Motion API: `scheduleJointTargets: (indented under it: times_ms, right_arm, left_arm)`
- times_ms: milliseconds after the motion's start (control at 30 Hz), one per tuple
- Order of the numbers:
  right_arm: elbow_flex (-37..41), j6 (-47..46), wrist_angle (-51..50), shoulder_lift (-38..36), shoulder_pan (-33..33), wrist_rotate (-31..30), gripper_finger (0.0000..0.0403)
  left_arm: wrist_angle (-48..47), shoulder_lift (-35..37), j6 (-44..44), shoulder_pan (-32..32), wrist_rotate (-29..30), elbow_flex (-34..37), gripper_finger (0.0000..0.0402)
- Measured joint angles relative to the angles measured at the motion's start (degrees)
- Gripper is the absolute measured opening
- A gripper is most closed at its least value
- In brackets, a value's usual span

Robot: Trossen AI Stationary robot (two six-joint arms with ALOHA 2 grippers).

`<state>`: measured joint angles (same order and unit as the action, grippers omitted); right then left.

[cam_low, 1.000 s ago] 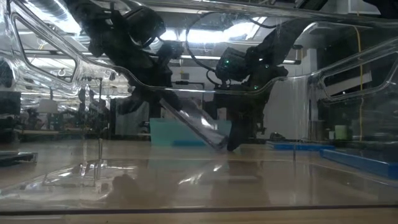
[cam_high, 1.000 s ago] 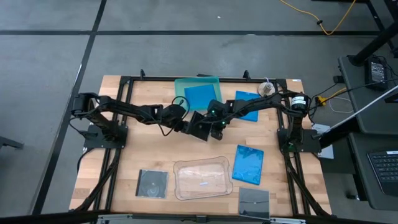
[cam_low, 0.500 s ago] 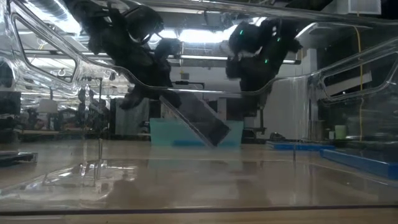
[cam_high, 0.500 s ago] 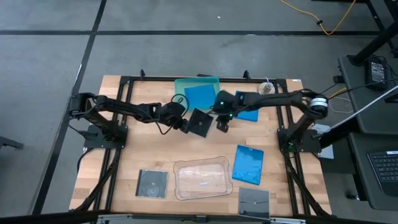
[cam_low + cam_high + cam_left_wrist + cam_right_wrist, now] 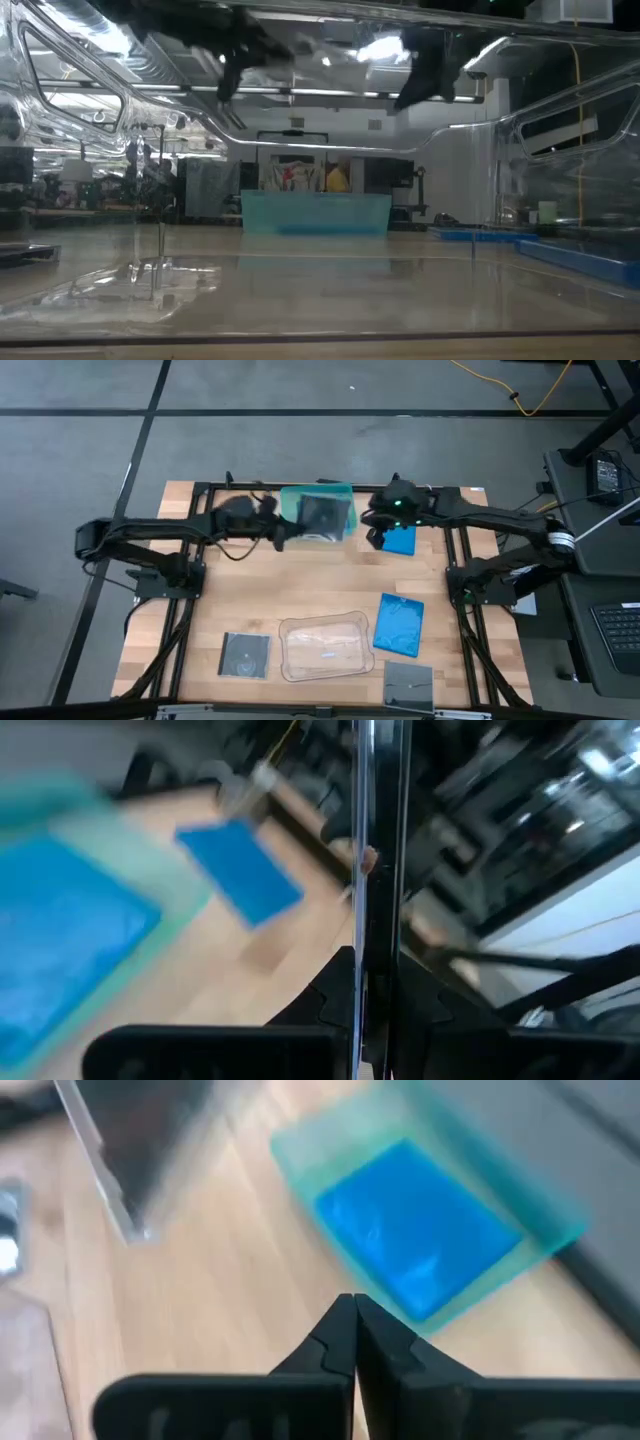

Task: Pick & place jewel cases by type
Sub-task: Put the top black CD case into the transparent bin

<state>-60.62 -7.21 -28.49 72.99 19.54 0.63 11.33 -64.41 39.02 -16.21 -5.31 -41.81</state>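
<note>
Left gripper (image 5: 285, 530) carries dark square jewel case (image 5: 322, 517) above teal tray (image 5: 344, 491) at table's far edge; blue jewel case (image 5: 415, 1240) lies inside that tray. Judgement: teal tray appears to collect blue type, so dark case better routed to clear rounded tray (image 5: 325, 648); keep case level, lower before release. Left jaws clamped on case edge, seen edge-on in left wrist view. Right gripper (image 5: 378, 536) beside tray, jaws together, empty.
</note>
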Motion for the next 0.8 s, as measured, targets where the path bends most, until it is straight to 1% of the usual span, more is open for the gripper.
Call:
scheduleJointTargets:
  times_ms: [133,267,467,600,700,800]
  right_arm:
    - [-0.07,-0.10,2.15,-5.86,0.45,-1.04,0.0005]
    - [-0.07,0.69,5.38,-11.38,0.55,-1.16,0.0005]
    - [-0.13,1.78,12.50,-18.30,0.55,-0.76,0.0005]
    - [-1.55,1.88,13.09,-20.69,0.39,-0.57,0.0005]
    - [-3.90,2.88,12.05,-20.89,-0.40,-0.56,0.0005]
    - [-7.30,4.27,10.56,-20.01,-1.70,-0.58,0.0005]
  left_arm:
    - [2.62,5.68,-0.41,-1.23,0.01,-0.04,0.0019]
    - [2.15,10.43,-0.98,-2.29,0.25,-0.04,0.0019]
    - [2.18,14.26,-2.98,-3.67,-0.79,-0.04,0.0019]
    - [2.13,14.82,-3.26,-3.82,-2.22,-0.04,0.0019]
    - [1.89,14.76,-4.70,-3.82,-3.09,-0.43,0.0019]
    - [1.59,14.35,-7.07,-3.82,-3.34,-2.34,0.0019]
